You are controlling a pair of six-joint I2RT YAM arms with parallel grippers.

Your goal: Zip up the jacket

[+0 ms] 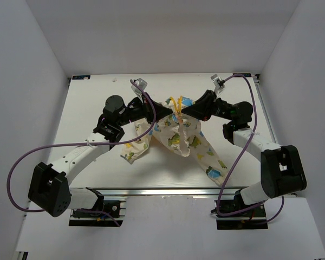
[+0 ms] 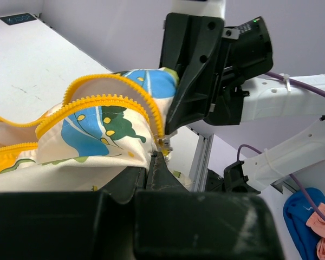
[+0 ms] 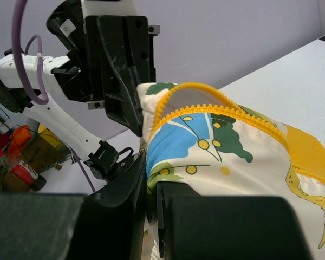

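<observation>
The jacket [image 1: 176,135] is cream with blue, green and yellow prints and hangs bunched between both grippers above the mid table. Its sleeves trail onto the table. My left gripper [image 1: 170,112] is shut on the jacket's edge beside the yellow zipper. In the left wrist view the shut gripper [image 2: 153,162] sits just below the small metal slider [image 2: 165,142], and the open zipper teeth [image 2: 114,100] arch leftward. My right gripper [image 1: 183,112] faces it, nearly tip to tip. In the right wrist view it [image 3: 150,179] is shut on printed fabric [image 3: 216,141] below the zipper teeth [image 3: 206,111].
The white table [image 1: 97,103] is walled on three sides. An aluminium rail [image 1: 168,190] runs along its near edge. Two small metal brackets sit on my grippers. Blue and pink cloth [image 2: 300,216] lies off the table.
</observation>
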